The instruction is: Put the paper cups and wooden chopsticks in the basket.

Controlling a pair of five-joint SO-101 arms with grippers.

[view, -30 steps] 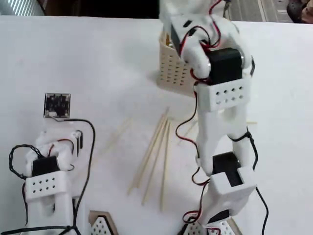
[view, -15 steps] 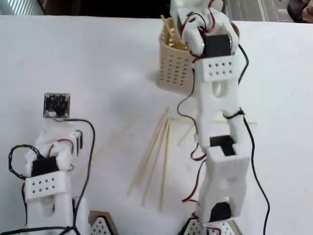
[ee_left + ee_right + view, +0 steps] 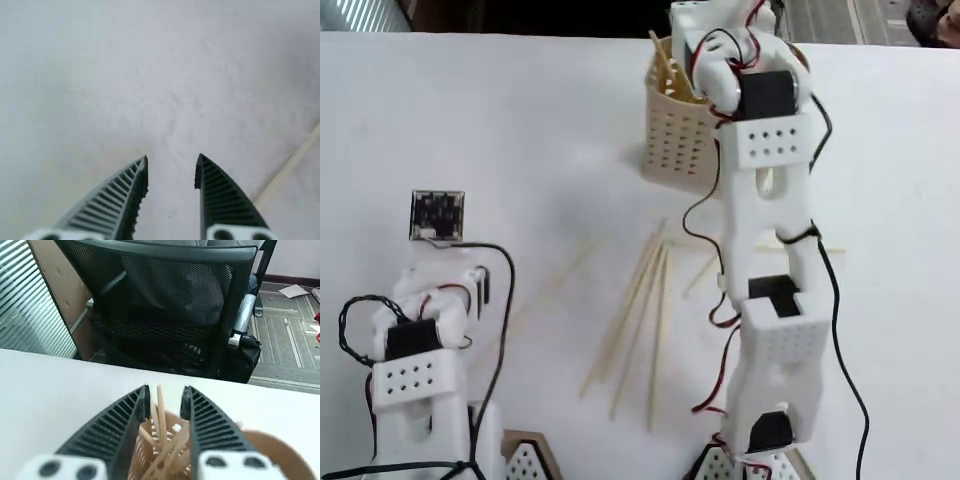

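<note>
The right end effector (image 3: pixel 165 400) is held over the basket (image 3: pixel 675 140) at the far side of the tabletop (image 3: pixel 500 120). Its fingers are set apart, and an upright chopstick (image 3: pixel 160 407) stands between them; contact with either finger cannot be made out. More chopsticks are leaned inside the basket. A loose bundle of wooden chopsticks (image 3: pixel 638 315) is left lying on the tabletop between the two arms. The left end effector (image 3: pixel 171 167) is kept low over the tabletop with its fingers parted and nothing held, and a single chopstick (image 3: pixel 287 172) lies just beside it.
</note>
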